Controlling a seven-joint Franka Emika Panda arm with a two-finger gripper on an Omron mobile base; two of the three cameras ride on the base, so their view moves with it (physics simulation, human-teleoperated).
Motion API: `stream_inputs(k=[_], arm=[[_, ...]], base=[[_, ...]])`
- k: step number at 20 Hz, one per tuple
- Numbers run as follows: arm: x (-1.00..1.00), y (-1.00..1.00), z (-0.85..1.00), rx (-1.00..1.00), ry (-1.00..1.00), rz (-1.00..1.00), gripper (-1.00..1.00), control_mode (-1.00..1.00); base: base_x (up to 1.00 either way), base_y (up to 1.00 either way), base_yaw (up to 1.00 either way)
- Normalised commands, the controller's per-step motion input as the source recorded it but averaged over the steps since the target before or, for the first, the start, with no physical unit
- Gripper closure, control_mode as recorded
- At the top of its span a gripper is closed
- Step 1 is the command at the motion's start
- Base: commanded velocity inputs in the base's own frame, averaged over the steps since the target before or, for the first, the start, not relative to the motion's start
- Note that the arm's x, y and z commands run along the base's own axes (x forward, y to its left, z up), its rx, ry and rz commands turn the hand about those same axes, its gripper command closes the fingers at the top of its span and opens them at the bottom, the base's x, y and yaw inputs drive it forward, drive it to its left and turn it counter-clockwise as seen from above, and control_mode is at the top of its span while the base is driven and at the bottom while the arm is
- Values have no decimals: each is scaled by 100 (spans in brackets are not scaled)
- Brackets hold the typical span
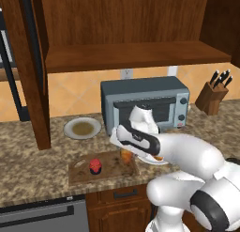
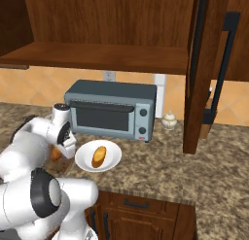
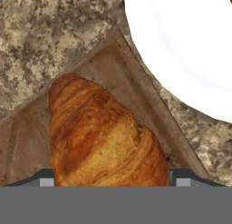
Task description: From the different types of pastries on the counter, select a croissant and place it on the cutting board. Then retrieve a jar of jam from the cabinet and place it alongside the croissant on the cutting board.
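One croissant (image 3: pixel 102 132) between the jaws (grip unclear) over the cutting board (image 1: pixel 112 172) on granite counter (image 2: pixel 194 171).

The counter (image 1: pixel 33 167) is occupied by a board (image 1: pixel 112 167), two plates (image 1: pixel 82 128) (image 2: pixel 98 156), an oven (image 1: pixel 145 104) and a knife block (image 1: pixel 210 98)

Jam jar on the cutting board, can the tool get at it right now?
Not right now: the jam jar stands uncovered on the cutting board, but the tool is around the croissant.

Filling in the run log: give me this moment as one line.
croissant: on cutting board corner | jam jar: on board | gripper: around croissant
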Motion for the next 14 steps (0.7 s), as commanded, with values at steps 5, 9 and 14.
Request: stream_inputs(k=[5, 9, 14], arm=[[14, 39, -13, -1, 17, -5, 100, -100], [82, 56, 10, -3, 28, -6, 100, -100], [65, 8, 3, -1, 22, -1, 100, -100]], base=[[0, 0, 0], [0, 0, 0], [0, 0, 0]])
